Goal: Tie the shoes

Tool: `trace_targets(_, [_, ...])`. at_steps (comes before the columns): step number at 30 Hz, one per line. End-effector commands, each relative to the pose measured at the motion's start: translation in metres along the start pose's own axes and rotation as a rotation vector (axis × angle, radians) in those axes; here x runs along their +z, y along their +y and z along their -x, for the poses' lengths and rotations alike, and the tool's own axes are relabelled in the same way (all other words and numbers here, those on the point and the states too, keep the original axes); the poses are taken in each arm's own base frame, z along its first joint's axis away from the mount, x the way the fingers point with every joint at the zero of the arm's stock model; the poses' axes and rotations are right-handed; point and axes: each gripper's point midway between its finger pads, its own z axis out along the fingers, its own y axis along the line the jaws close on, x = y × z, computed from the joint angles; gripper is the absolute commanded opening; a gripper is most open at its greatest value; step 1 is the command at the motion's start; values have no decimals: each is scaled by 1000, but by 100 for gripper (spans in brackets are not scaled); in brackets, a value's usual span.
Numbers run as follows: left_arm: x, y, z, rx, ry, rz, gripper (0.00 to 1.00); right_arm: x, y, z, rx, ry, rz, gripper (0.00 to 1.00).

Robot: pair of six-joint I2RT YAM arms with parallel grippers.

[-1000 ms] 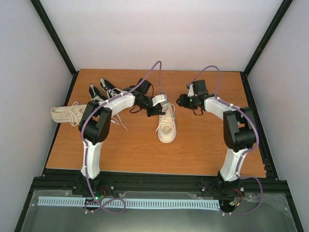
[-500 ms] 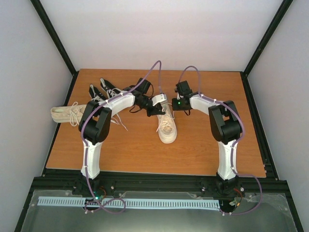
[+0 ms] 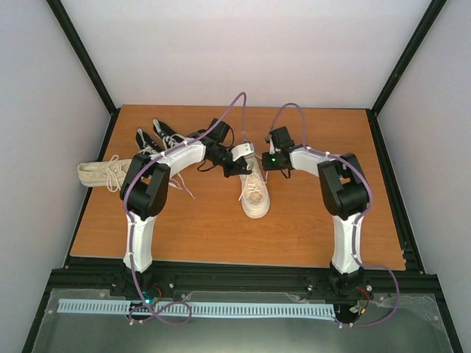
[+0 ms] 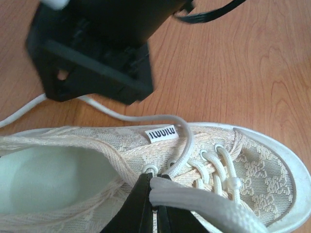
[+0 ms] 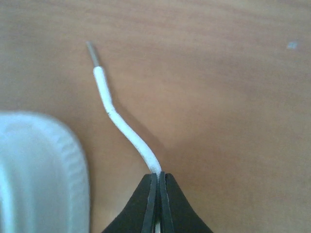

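Note:
A cream shoe (image 3: 255, 195) lies at mid table, toe towards me. My left gripper (image 3: 247, 166) is over its heel end; in the left wrist view my left gripper (image 4: 156, 188) is shut on a flat pale lace (image 4: 209, 206) by the top eyelets of the cream shoe (image 4: 262, 170). My right gripper (image 3: 265, 159) is just right of the shoe's heel; in its wrist view my right gripper (image 5: 158, 175) is shut on the other lace's end (image 5: 124, 128), low over the wood. A second cream shoe (image 3: 99, 173) lies far left. Two black shoes (image 3: 158, 138) lie behind it.
The right gripper's black body (image 4: 92, 53) hangs close behind the shoe in the left wrist view. A blurred white shape (image 5: 39, 170) fills the left of the right wrist view. The wooden table (image 3: 316, 220) has black frame rails around it.
My right arm has come down beside the heel of the centre shoe. My left arm has stayed put on the lace.

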Motion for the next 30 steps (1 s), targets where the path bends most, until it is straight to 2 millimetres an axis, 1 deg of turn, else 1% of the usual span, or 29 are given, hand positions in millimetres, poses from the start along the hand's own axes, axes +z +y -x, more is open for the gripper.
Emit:
trace_targets(1, [-11, 1, 16, 55, -13, 27, 1, -61, 28, 34, 54, -163, 366, 3])
trace_targets(3, [-13, 1, 18, 66, -9, 34, 1, -89, 44, 46, 25, -228, 552, 3])
trace_targets(5, [-14, 2, 18, 72, -5, 40, 1, -107, 53, 52, -19, -254, 643, 3])
trace_targets(8, [-14, 3, 18, 79, -1, 45, 1, -124, 65, 59, -89, -296, 725, 3])
trace_targets(10, [-13, 3, 17, 78, 0, 45, 1, -130, 74, 63, -100, -300, 789, 3])
trace_targets(13, [-13, 4, 18, 81, -3, 45, 1, -130, 87, 69, -100, -279, 881, 3])
trace_targets(15, [-14, 3, 19, 83, -7, 45, 1, -123, 95, 69, -107, -251, 905, 3])
trace_targets(18, [-15, 3, 20, 81, -8, 46, 1, -115, 114, 63, -132, -202, 964, 3])
trace_targets(20, [-16, 2, 21, 81, -10, 45, 1, -106, 125, 57, -154, -166, 969, 3])
trace_targets(23, [-17, 0, 21, 81, -12, 41, 1, -98, 128, 52, -149, -140, 960, 3])
trace_targets(24, [-17, -1, 20, 80, -12, 38, 1, -95, 127, 50, -143, -133, 953, 6])
trace_targets(25, [-17, -2, 20, 79, -13, 36, 1, -92, 126, 47, -140, -124, 949, 10])
trace_targets(27, [-16, -2, 19, 78, -13, 32, 1, -89, 125, 43, -132, -105, 948, 26])
trace_targets(28, [-16, -2, 19, 76, -13, 32, 1, -88, 125, 42, -133, -100, 947, 28])
trace_targets(30, [-15, -2, 19, 73, -13, 30, 1, -88, 124, 41, -137, -97, 934, 31])
